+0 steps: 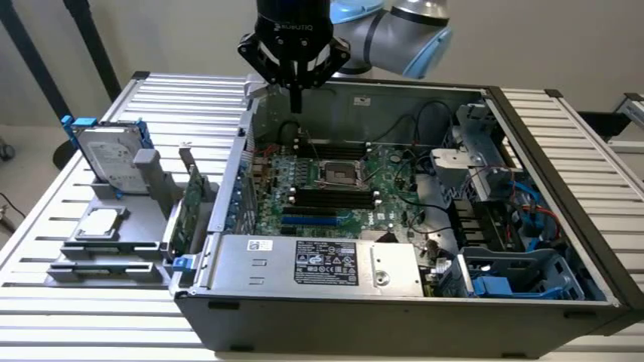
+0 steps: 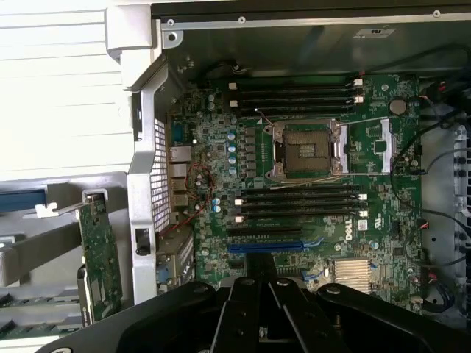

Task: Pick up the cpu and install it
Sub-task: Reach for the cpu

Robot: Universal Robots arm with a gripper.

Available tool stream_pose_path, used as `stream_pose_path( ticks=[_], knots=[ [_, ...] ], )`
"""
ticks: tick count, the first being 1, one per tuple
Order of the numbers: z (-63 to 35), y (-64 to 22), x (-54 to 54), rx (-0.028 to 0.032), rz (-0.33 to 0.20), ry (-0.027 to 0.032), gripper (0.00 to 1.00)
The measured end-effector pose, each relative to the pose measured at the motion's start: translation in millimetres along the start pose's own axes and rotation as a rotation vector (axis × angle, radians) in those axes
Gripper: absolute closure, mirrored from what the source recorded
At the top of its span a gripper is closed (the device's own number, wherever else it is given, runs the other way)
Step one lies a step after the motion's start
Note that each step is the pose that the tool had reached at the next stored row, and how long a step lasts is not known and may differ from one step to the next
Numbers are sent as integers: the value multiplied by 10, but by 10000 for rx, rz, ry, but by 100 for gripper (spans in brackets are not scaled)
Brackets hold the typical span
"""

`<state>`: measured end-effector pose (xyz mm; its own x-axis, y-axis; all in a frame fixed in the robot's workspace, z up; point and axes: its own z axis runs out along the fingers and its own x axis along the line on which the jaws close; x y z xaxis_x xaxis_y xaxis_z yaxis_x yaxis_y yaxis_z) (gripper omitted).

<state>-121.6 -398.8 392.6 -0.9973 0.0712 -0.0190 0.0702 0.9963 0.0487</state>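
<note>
- Your gripper (image 1: pixel 295 105) hangs over the far corner of the open case (image 1: pixel 302 317), on the exterior view's left. Its fingers are drawn together on nothing and point straight down.
- The cpu (image 1: pixel 99 222) lies flat on a grey rack (image 1: pixel 111 249) at the exterior view's left, outside the case and well apart from the gripper.
- You see it as a small square chip with a dull silver top and a paler rim (far smaller than the hard drive (image 1: pixel 105 154), which stands in blue brackets just behind it).
- The socket (image 1: pixel 339 175) sits in the middle of the green board (image 1: pixel 393 196), framed in metal and dark at its centre.
- From the wrist, the socket (image 2: pixel 305 149) lies between two banks of black slots (image 2: pixel 302 198), and the gripper (image 2: pixel 257 287) shows as a dark shape near the board's blue slot.
- The case and rack stand on a slatted white table (image 1: pixel 81 332).
</note>
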Motion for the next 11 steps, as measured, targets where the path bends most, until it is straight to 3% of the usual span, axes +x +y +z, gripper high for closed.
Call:
stream_pose_path(
  ticks=[11],
  knots=[
    [-11,-34,483,5,1,0,89]
  ],
)
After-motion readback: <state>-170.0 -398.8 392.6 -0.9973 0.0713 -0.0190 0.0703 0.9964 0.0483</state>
